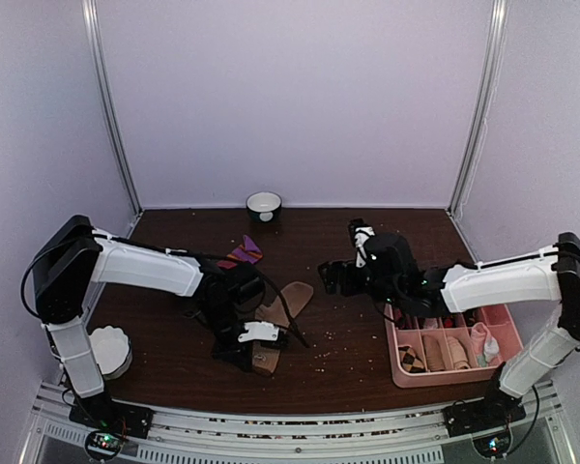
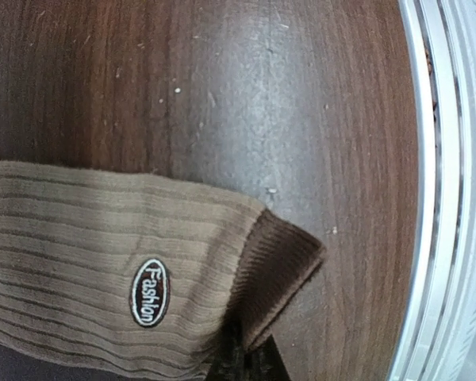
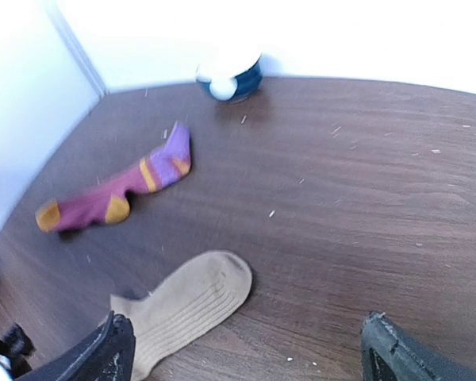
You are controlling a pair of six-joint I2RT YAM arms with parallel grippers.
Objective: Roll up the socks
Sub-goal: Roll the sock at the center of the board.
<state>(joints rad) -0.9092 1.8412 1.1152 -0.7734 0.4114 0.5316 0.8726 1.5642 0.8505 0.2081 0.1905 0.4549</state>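
Observation:
The tan sock (image 1: 288, 302) lies flat on the dark table, toe towards the back right and brown cuff (image 1: 266, 363) towards the front. In the left wrist view its ribbed leg (image 2: 71, 238) bears an oval "Fashion" label, and the cuff corner (image 2: 274, 266) is lifted and folded. My left gripper (image 1: 256, 354) is shut on that cuff, its dark tips (image 2: 250, 359) at the frame's bottom. The dark red sock (image 1: 242, 253) with purple cuff lies behind the left arm, also in the right wrist view (image 3: 115, 197). My right gripper (image 1: 330, 277) is open and empty (image 3: 250, 353), right of the tan toe (image 3: 202, 294).
A dark bowl with white inside (image 1: 264, 205) stands at the back wall, also in the right wrist view (image 3: 230, 75). A pink divided tray (image 1: 402, 372) with small rolled socks sits at front right. A white round object (image 1: 111, 350) lies at front left. The table's metal front rail (image 2: 440, 198) is near the cuff.

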